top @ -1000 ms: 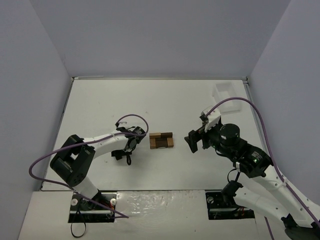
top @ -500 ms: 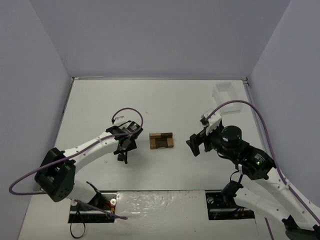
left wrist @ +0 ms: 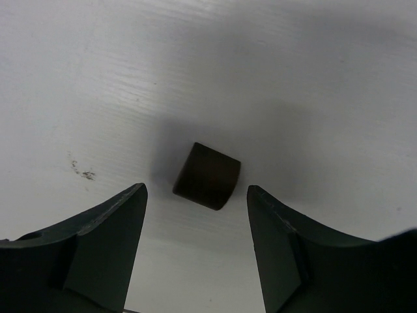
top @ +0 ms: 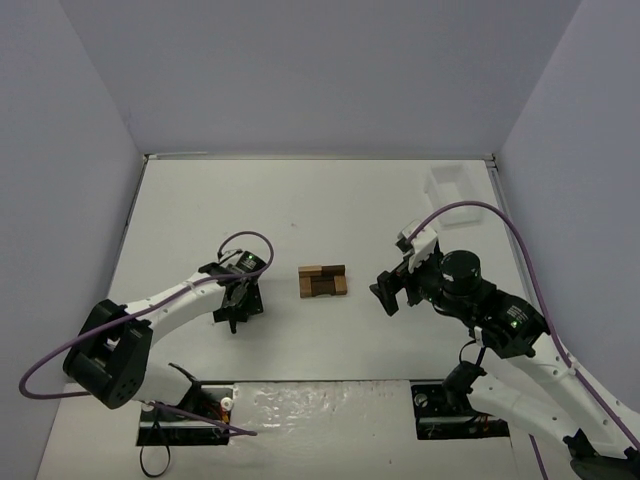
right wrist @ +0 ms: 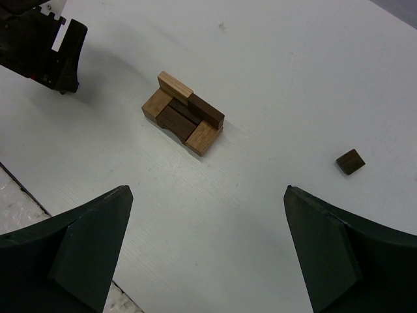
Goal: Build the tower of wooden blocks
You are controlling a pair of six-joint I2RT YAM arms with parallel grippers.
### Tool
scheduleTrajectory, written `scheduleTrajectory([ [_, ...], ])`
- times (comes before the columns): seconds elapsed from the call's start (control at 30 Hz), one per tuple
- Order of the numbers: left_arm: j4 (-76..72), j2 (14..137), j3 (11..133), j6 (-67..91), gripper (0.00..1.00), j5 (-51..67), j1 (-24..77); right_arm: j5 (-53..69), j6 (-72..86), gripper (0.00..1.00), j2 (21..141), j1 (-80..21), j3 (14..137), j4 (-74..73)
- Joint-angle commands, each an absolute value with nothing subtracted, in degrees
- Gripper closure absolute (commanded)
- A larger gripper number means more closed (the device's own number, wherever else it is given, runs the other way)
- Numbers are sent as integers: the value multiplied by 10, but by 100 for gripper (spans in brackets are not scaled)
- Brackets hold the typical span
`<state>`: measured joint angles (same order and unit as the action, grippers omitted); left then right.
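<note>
Straddles a small dark block point(left wrist: 207, 176) with the left gripper point(top: 236, 308) spread, not pinching it. Holds the right gripper point(top: 390, 292) wide apart and empty, wood block tower point(right wrist: 184, 121) ahead-left, loose dark block point(right wrist: 350, 161) ahead-right.

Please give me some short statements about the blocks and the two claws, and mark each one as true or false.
1. The left claw stands open over a small dark block, without touching it. True.
2. The right claw holds a light block. False: it is open and holds nothing.
3. The wood block tower stands inside the white tray. False: it stands on the table between the two arms; the tray is in the far right corner.
4. In the right wrist view, a loose dark block lies apart from the tower. True.
</note>
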<state>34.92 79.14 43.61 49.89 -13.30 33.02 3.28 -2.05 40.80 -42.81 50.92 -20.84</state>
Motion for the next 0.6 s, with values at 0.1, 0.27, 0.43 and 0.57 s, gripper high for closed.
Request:
scheduleTrajectory([
  [0.1,301,779,432,419,42,-80,299,41,-23,0,413,-428,517,-180],
  [0.27,298,786,427,402,48,-72,298,39,-18,0,417,-428,517,-180],
  [0.43,296,784,423,389,50,-61,298,33,-14,0,418,-428,515,-180],
  [0.57,296,776,421,389,59,-62,298,30,-17,0,419,-428,513,-180],
])
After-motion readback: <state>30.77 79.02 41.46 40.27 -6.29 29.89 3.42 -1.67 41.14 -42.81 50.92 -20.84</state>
